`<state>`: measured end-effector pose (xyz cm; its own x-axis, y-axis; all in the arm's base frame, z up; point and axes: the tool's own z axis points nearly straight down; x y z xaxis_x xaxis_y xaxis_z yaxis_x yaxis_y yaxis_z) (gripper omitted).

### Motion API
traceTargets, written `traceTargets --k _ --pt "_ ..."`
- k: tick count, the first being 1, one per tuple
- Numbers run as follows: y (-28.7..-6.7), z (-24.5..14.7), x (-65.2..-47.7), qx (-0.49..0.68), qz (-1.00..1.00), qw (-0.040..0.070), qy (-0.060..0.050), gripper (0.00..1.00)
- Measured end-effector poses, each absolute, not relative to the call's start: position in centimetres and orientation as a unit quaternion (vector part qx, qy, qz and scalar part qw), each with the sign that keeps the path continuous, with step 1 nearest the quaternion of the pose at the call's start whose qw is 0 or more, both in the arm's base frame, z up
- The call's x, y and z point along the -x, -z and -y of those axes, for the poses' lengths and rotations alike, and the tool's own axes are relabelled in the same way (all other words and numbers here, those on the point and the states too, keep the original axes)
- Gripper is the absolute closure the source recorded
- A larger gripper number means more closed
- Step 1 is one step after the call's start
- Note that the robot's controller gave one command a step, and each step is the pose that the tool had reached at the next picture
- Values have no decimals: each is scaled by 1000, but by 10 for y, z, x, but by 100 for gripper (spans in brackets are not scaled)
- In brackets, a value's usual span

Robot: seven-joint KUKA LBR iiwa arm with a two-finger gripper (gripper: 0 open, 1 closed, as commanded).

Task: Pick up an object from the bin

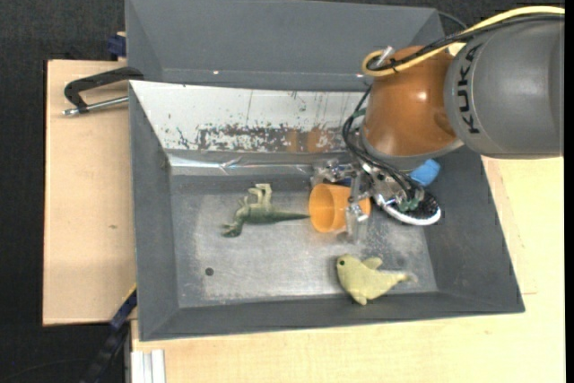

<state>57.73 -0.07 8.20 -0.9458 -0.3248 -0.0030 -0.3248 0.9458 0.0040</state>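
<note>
Orange cup [326, 207] lies on its side on the bin [269, 282] floor, a little toward 3 o'clock from the middle, and it looks like the thing the robot is after. The gripper [357, 213] is down at floor level, right against the cup's 3 o'clock side. Standing here I cannot tell whether it is open or closed, or whether it has the cup's wall in it.

A green toy lizard [255, 213] sprawls at the cup's 9 o'clock, its thin tail running up to the cup; touching or just short, I cannot say. A pale yellow soft toy [366, 277] sits at 5 o'clock, near but apart. Close by the gripper at 3 o'clock is a white ring-shaped piece [418, 211], with a small blue thing [426, 171] at 2 o'clock.

My worry is the cup's round, smooth wall: on its side it could roll toward 9 o'clock or squirt out of a pinch. A lift might also drag the lizard by its tail, or snag the white piece beside the gripper.
</note>
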Motion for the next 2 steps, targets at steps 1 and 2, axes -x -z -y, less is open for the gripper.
traceTargets --k 1,2 --pt "-82 5 -577 162 -987 1 -1 100" --pt "-202 11 -580 157 -988 8 1 100"
